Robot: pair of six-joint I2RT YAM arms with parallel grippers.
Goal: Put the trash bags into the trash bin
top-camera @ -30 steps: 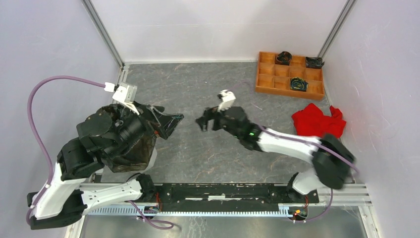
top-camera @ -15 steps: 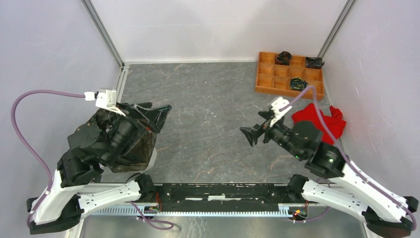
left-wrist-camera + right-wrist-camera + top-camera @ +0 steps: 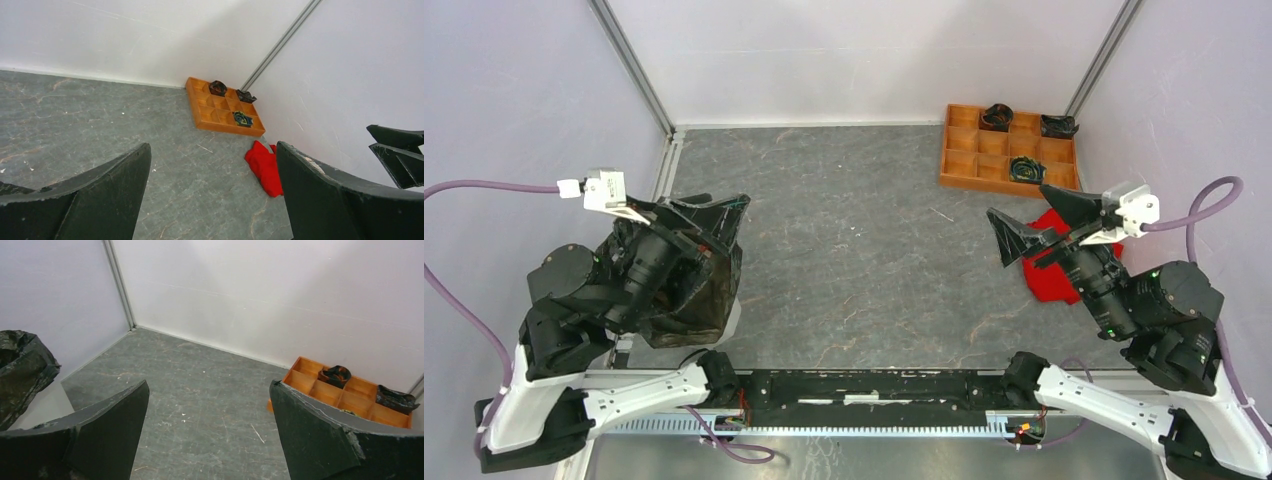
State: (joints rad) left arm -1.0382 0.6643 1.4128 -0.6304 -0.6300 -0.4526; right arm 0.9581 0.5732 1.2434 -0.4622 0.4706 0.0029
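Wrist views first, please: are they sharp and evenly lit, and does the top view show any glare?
Left wrist: evenly lit, orange tray and red cloth crisp. Right wrist: white wall brightest top centre, tabletop sharp. Top external: soft shadows, faint sheen on the trash bag.

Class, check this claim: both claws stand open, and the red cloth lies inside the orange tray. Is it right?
Not quite. The red cloth lies on the table, outside the orange tray and apart from it, as the left wrist view shows. The rest holds.
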